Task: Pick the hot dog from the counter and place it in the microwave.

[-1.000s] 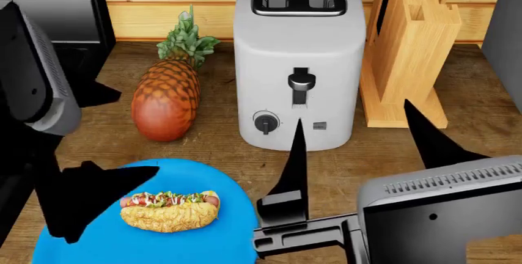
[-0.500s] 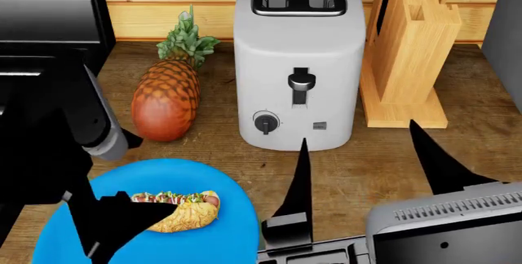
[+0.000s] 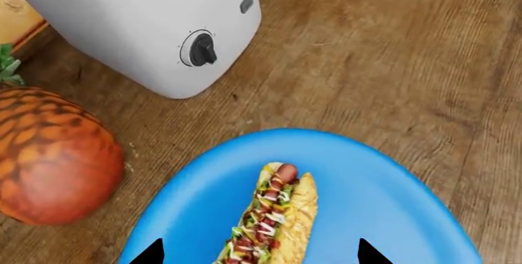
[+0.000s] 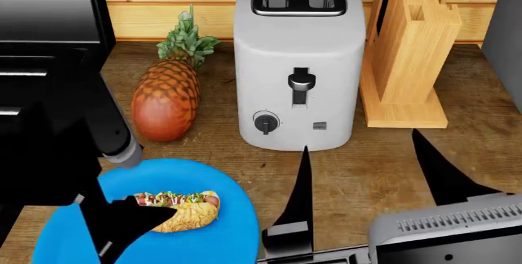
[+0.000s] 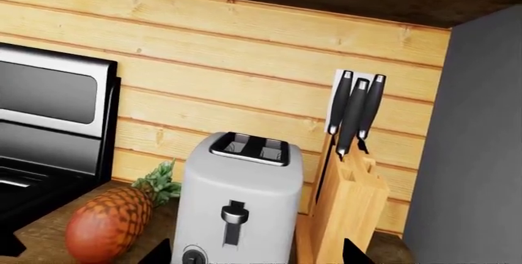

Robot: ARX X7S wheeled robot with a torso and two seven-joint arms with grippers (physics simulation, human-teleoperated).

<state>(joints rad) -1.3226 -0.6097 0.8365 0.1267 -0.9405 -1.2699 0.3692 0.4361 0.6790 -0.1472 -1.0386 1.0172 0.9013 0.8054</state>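
The hot dog (image 4: 186, 208) lies on a blue plate (image 4: 228, 239) at the front left of the wooden counter (image 4: 367, 154). My left gripper (image 4: 131, 221) is open just above it, one black finger covering the bun's left end. In the left wrist view the hot dog (image 3: 273, 215) runs lengthwise between the two fingertips of the left gripper (image 3: 259, 255), which touch nothing. My right gripper (image 4: 367, 184) is open and empty in front of the toaster, and the right wrist view shows the right gripper (image 5: 254, 253) open too. The microwave (image 5: 49, 111) stands at the back left.
A white toaster (image 4: 299, 62) stands mid-counter, with a reddish-brown pineapple (image 4: 167, 99) to its left and a wooden knife block (image 4: 412, 50) to its right. The black and steel appliance front (image 4: 41, 7) fills the far left. A grey wall panel (image 5: 481, 154) closes the right side.
My left gripper has swung in from the left over the plate and now sits over the hot dog's left end. My right gripper has sunk slightly toward the view's bottom edge.
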